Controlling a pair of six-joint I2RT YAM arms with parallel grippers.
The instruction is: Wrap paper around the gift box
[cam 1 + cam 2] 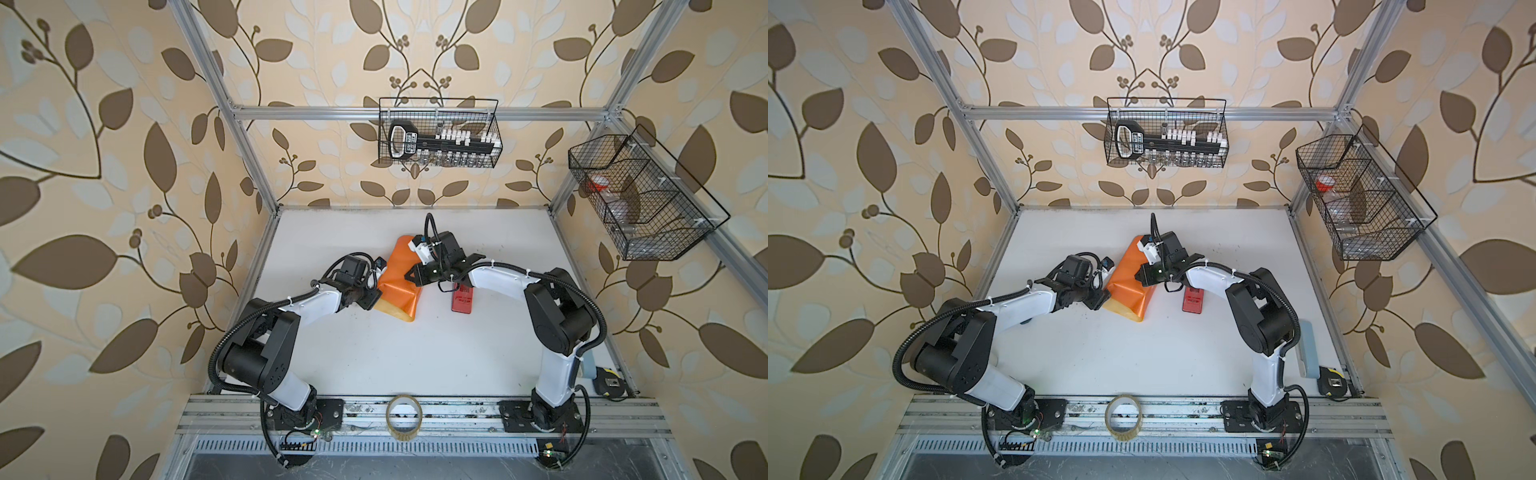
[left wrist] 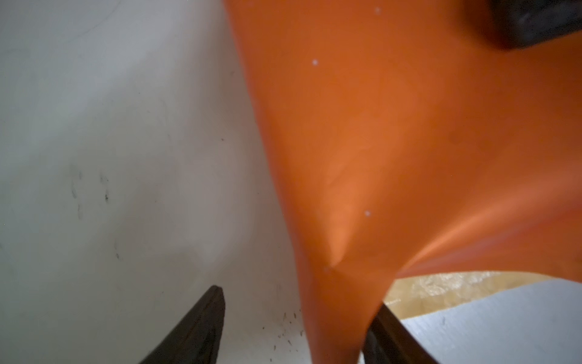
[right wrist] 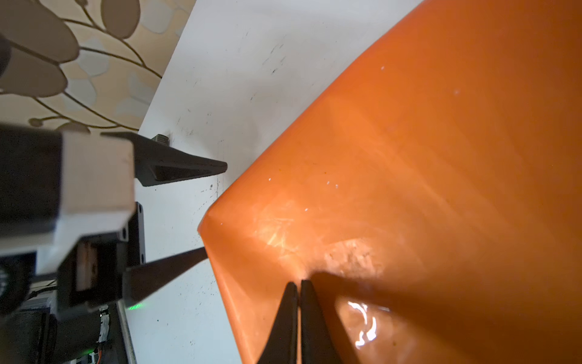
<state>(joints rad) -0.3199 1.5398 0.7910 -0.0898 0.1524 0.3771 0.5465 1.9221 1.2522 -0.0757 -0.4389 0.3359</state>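
The paper [image 1: 395,286] [image 1: 1125,291] lies mid-table, draped orange face up over something with a sharp corner [image 3: 204,220]. Its yellow-tan underside [image 1: 390,309] [image 2: 441,290] shows at the near end. The gift box is hidden. My left gripper [image 1: 374,301] [image 1: 1100,300] [image 2: 299,297] is open at the paper's left near edge. An orange flap hangs between its fingers, against one of them. My right gripper [image 1: 411,277] [image 1: 1139,277] [image 3: 299,282] is shut, its tips meeting on a small pucker in the paper's orange face.
A red tape dispenser [image 1: 462,300] [image 1: 1192,300] lies just right of the paper, under the right arm. A clear tape roll [image 1: 404,417] stands on the front rail. A pale grey-blue slab [image 1: 1308,349] and a tape measure [image 1: 1331,382] sit at the right edge. Wire baskets [image 1: 440,133] hang on the walls.
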